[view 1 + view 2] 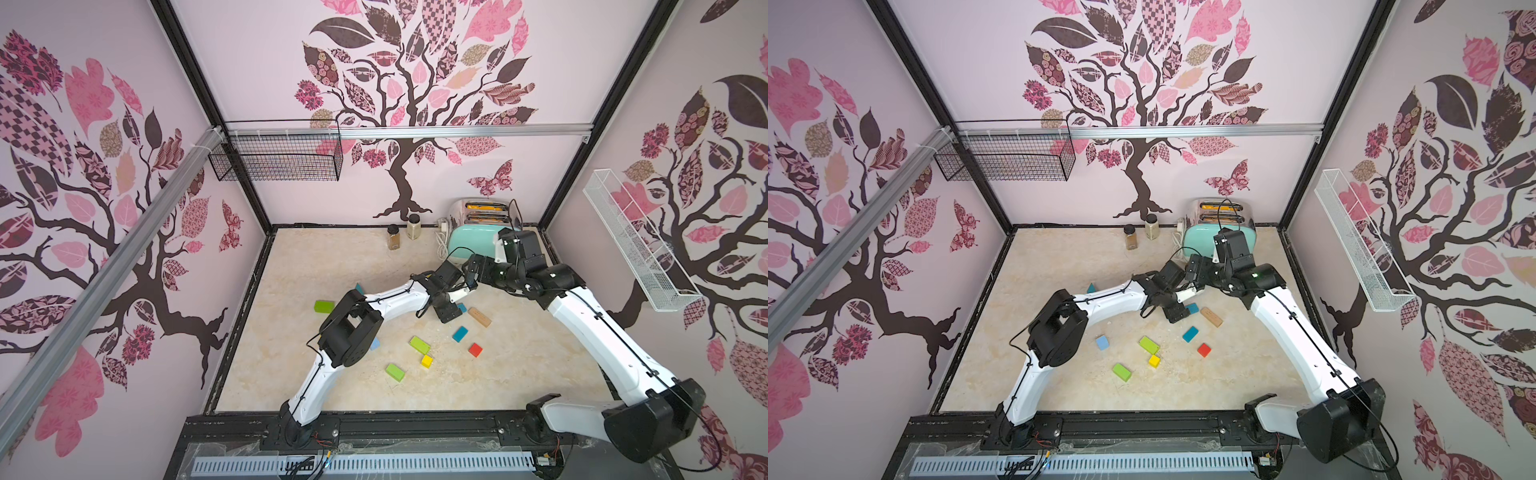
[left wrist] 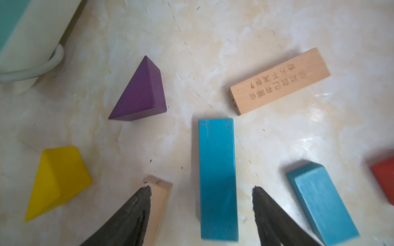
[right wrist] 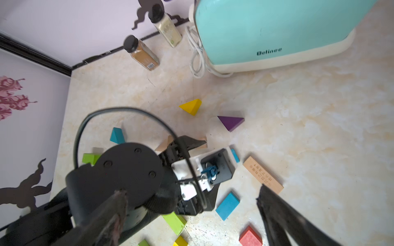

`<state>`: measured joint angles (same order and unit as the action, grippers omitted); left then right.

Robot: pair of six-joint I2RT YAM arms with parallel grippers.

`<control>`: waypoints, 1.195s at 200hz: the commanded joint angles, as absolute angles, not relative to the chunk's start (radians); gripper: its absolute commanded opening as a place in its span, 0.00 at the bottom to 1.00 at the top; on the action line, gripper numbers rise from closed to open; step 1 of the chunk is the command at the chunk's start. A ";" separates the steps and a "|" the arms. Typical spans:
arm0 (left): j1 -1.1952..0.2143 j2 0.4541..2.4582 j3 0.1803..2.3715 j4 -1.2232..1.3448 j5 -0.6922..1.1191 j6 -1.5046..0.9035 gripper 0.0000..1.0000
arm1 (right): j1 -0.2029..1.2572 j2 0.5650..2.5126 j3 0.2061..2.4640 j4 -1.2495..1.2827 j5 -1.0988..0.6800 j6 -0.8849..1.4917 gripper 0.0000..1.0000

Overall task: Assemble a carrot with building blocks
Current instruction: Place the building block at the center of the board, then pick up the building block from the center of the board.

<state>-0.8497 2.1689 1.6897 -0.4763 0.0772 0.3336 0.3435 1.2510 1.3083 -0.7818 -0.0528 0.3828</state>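
My left gripper (image 2: 201,189) stands open low over the table, its fingers on either side of a teal brick (image 2: 217,179) that lies flat, with gaps on both sides. A bare wood brick (image 2: 160,208) lies beside one finger. Around it are a purple wedge (image 2: 140,93), a yellow wedge (image 2: 57,181), an engraved wood brick (image 2: 279,81), another teal brick (image 2: 322,200) and a red block (image 2: 383,179). My right gripper (image 3: 190,193) is open and empty, hovering above the left wrist. Green bricks (image 1: 419,345), a yellow cube (image 1: 427,360) and a light blue cube (image 1: 1102,342) lie nearer the front.
A mint toaster (image 1: 471,241) with its white cord (image 3: 197,57) stands at the back right, close behind both wrists. Two spice jars (image 1: 393,237) (image 1: 413,226) stand by the back wall. A teal wedge (image 1: 358,288) and a green brick (image 1: 324,306) lie left of the left forearm.
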 commanded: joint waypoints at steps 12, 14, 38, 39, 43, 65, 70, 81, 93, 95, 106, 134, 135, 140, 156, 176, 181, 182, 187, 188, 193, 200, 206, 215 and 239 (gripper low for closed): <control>-0.781 1.990 1.589 -0.379 0.092 0.136 0.98 | 0.347 1.203 1.417 -0.838 -0.066 0.353 0.99; -0.778 1.983 1.579 -0.378 0.089 0.126 0.98 | 0.347 1.203 1.420 -0.841 -0.066 0.353 0.99; -0.727 1.855 1.447 -0.345 0.060 0.002 0.98 | 0.347 1.255 1.441 -0.863 -0.076 0.341 0.99; -0.725 1.848 1.442 -0.344 0.057 -0.003 0.98 | 0.347 1.259 1.441 -0.863 -0.077 0.340 0.99; -0.717 1.826 1.424 -0.351 0.040 -0.026 0.98 | 0.347 1.276 1.443 -0.866 -0.080 0.338 0.99; -0.656 1.708 1.361 -0.422 0.006 -0.173 0.98 | 0.348 1.390 1.435 -0.845 -0.103 0.327 0.98; -0.642 1.680 1.341 -0.428 0.014 -0.203 0.98 | 0.348 1.425 1.436 -0.834 -0.112 0.324 0.96; -0.623 1.609 1.295 -0.439 0.000 -0.256 0.98 | 0.347 1.492 1.448 -0.815 -0.129 0.321 0.91; -0.615 1.535 1.254 -0.453 -0.018 -0.297 0.98 | 0.354 1.569 1.462 -0.782 -0.135 0.312 0.85; -0.614 1.523 1.248 -0.457 -0.021 -0.302 0.98 | 0.357 1.582 1.466 -0.776 -0.134 0.311 0.84; -0.612 1.468 1.223 -0.480 -0.022 -0.335 0.98 | 0.364 1.655 1.497 -0.755 -0.131 0.302 0.77; -0.611 1.382 1.158 -0.506 0.001 -0.415 0.98 | 0.392 1.844 1.607 -0.773 -0.141 0.290 0.69; -0.611 1.378 1.154 -0.504 0.003 -0.417 0.98 | 0.393 1.849 1.611 -0.775 -0.142 0.290 0.70; -0.611 1.369 1.139 -0.497 0.014 -0.427 0.98 | 0.397 1.878 1.626 -0.789 -0.143 0.292 0.70; -0.609 1.343 1.094 -0.470 0.049 -0.454 0.98 | 0.402 1.939 1.625 -0.779 -0.155 0.311 0.74; -0.607 1.340 1.073 -0.465 0.074 -0.462 0.98 | 0.402 1.974 1.591 -0.729 -0.190 0.331 0.78; -0.607 1.343 1.074 -0.470 0.074 -0.461 0.98 | 0.403 1.983 1.589 -0.726 -0.199 0.334 0.79; -0.606 1.344 1.074 -0.471 0.074 -0.461 0.98 | 0.403 1.986 1.590 -0.725 -0.201 0.334 0.79; -0.606 1.349 1.075 -0.476 0.075 -0.456 0.98 | 0.406 1.996 1.591 -0.726 -0.205 0.335 0.80; -0.605 1.349 1.076 -0.476 0.076 -0.456 0.98 | 0.406 1.998 1.591 -0.726 -0.205 0.335 0.81; -0.604 1.355 1.079 -0.477 0.082 -0.452 0.98 | 0.410 2.011 1.596 -0.729 -0.202 0.335 0.82; -0.601 1.362 1.083 -0.479 0.090 -0.446 0.98 | 0.417 2.025 1.602 -0.737 -0.200 0.329 0.84; -0.600 1.367 1.086 -0.482 0.094 -0.441 0.98 | 0.423 2.034 1.604 -0.741 -0.197 0.325 0.85; -0.598 1.377 1.091 -0.484 0.098 -0.437 0.98 | 0.437 2.043 1.606 -0.751 -0.178 0.319 0.87; -0.579 1.394 1.101 -0.476 0.128 -0.437 0.98 | 0.465 2.062 1.596 -0.771 -0.114 0.311 0.94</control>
<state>-0.5980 1.3762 1.0752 -0.4843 0.0872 -0.4377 0.4271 2.0514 1.5826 -0.7532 -0.1665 0.3229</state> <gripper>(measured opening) 0.981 0.925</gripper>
